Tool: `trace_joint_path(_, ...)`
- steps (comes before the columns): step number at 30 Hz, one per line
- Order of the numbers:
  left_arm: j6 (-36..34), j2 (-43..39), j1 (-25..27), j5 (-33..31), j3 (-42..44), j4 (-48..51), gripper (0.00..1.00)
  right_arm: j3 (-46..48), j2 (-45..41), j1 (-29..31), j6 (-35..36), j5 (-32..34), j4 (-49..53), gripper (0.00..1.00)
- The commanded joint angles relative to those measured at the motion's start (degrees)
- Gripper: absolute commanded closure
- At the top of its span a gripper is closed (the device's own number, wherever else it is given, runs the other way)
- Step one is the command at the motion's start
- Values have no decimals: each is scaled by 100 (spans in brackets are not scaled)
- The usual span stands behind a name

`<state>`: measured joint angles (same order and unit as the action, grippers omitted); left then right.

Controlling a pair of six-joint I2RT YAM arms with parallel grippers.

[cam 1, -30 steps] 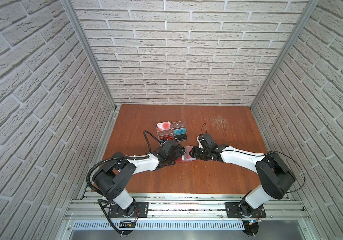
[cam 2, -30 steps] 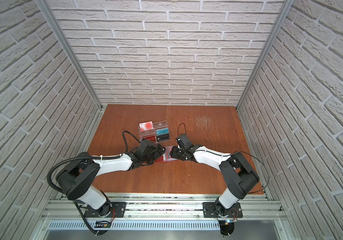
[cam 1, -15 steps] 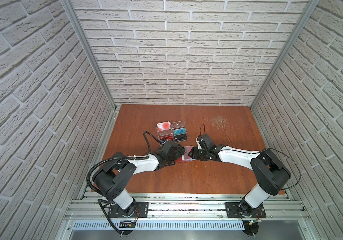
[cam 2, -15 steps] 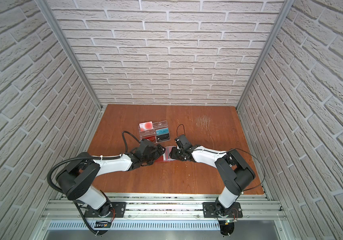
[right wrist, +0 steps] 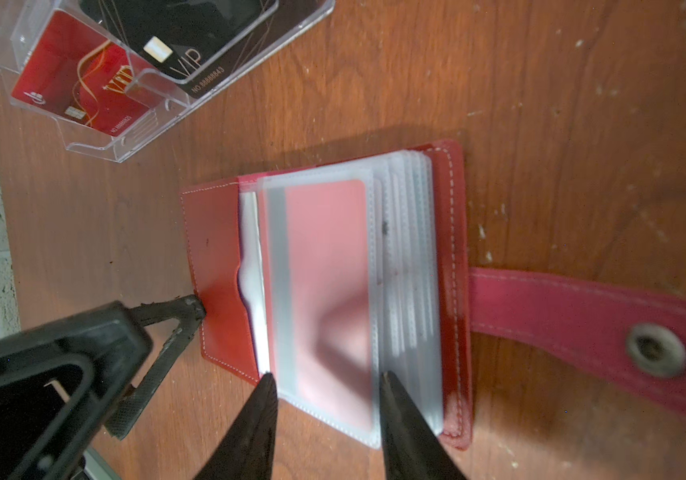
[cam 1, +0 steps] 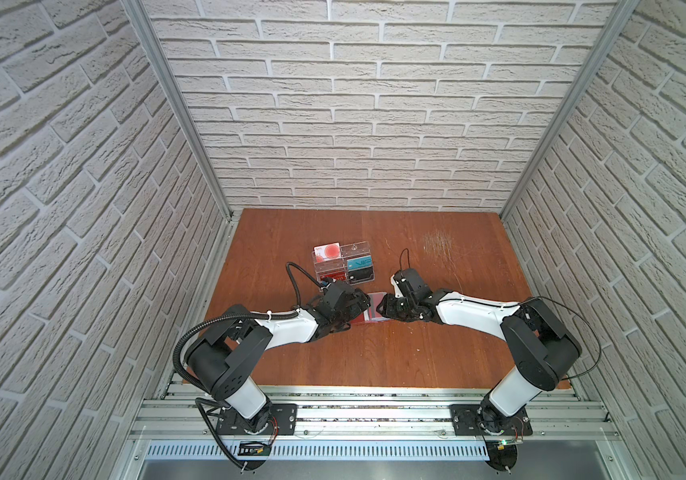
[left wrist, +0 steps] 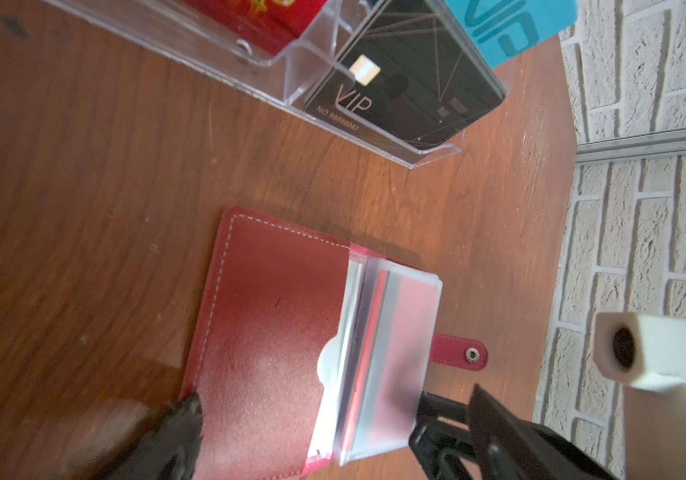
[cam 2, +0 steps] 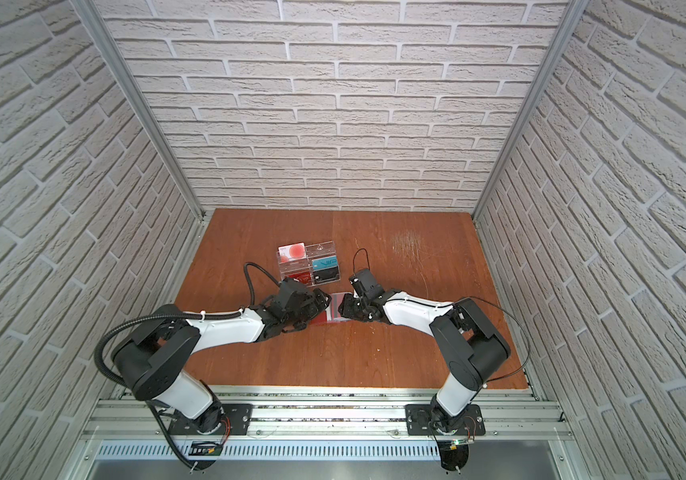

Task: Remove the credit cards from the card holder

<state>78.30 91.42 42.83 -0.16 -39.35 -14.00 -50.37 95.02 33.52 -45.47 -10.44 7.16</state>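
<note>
Credit cards (right wrist: 329,270) sit tucked in the small red leather-like card holder (cam 1: 376,308), which lies spread open on the wooden counter (cam 1: 374,365). It is at mid-frame in both top views, just below the clear acrylic tiered rack (cam 1: 343,264). One pink-red card with a grey stripe shows through the topmost of the clear plastic sleeves (right wrist: 412,257).

I judge the cards light, stiff and slick, and the sleeves floppy and clingy. A card's free edge at its sleeve's mouth looks the place to pinch, with the cover pinned down.

My right jaws stand apart, one tip at each side of the top sleeve's edge, low in the right wrist view, and I see them gripping nothing. My left jaws are spread wide, one tip pressing the outer edge of the red cover (right wrist: 216,266). Both arms reach low and nearly level over the counter, wrists meeting at the holder.
</note>
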Motion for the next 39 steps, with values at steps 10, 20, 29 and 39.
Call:
trace_joint_path(10, 131, 122, 6, 14, 253, -85, 2, -208, -212, 181, -14, -15, 85, 61)
trace_joint_path(20, 186, 122, 2, 22, 369, -182, 2, -327, -247, 268, -21, 56, 198, 62)
trace_joint_path(29, 191, -59, -161, 147, 514, -243, 2, -473, -112, 375, -83, 35, 139, 64)
trace_joint_path(39, 117, -415, -490, 340, 696, -186, 2, -758, 299, 584, -159, -18, 41, 64)
